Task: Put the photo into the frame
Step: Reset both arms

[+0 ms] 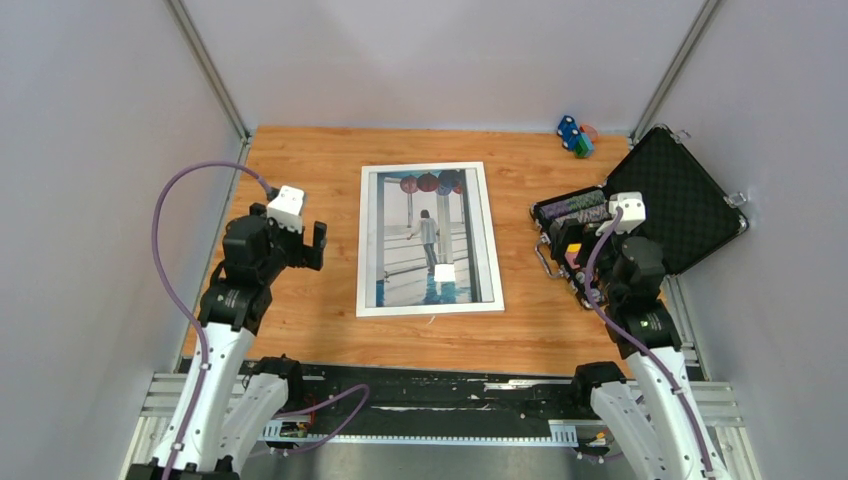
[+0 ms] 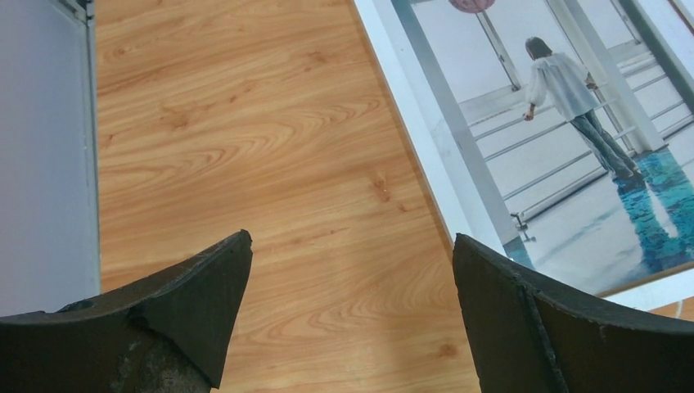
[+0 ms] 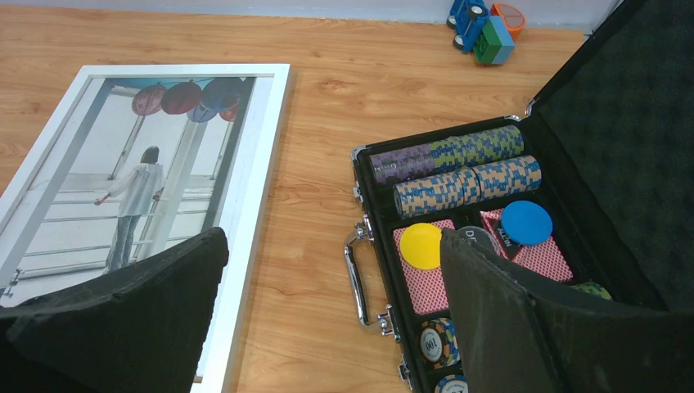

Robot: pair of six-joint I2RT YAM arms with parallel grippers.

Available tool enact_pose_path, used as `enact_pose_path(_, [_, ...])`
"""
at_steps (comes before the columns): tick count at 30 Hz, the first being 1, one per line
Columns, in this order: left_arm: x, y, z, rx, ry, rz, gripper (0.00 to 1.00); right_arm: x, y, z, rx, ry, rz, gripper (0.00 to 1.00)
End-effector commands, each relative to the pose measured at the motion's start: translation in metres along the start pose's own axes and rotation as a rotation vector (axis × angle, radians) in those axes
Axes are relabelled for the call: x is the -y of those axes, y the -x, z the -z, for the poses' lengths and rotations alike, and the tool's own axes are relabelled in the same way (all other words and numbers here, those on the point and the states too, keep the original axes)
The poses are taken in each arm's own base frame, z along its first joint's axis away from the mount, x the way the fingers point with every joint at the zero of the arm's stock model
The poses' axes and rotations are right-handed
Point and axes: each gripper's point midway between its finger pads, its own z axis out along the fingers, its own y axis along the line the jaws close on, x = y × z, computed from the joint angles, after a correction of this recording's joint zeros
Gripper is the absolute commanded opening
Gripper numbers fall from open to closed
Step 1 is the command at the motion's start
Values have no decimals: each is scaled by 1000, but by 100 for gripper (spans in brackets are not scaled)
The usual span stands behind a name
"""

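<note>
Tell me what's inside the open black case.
Two rows of striped poker chips, a yellow disc, a blue disc and red-backed cards. A finger of the right gripper covers the near compartments.

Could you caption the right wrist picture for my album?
Open right claw hovering between the photo in its frame and an open chip case.

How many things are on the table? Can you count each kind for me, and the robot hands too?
photo: 1
frame: 1
open chip case: 1
toy clump in the far corner: 1 (too small to split up)
robot hands: 2, the left hand and the right hand, both open
Total: 6
</note>
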Motion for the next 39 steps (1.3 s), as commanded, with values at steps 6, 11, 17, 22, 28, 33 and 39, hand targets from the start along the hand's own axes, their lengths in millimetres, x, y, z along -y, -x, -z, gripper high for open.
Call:
enact_pose_path(6, [-10, 31, 14, 249, 80, 26, 100, 5, -2, -2, 8, -10, -3, 100])
enact_pose_path(11, [-13, 22, 7, 225, 98, 10, 100, 9, -2, -2, 16, -30, 6, 100])
enact_pose_path(17, [-18, 16, 3, 203, 119, -10, 100, 23, 1, -1, 35, -95, 18, 100])
enact_pose_path(22, [-18, 17, 5, 215, 124, -19, 100, 28, 2, 1, 45, -118, 19, 100])
enact_pose_path(28, [-18, 18, 8, 225, 125, -22, 100, 31, 0, 0, 41, -127, 19, 100])
enact_pose_path(33, [-17, 17, 8, 221, 117, -29, 100, 33, 0, 0, 43, -138, 18, 100])
enact_pose_path(39, [-17, 14, 7, 210, 116, -34, 100, 35, 0, 1, 45, -144, 17, 100])
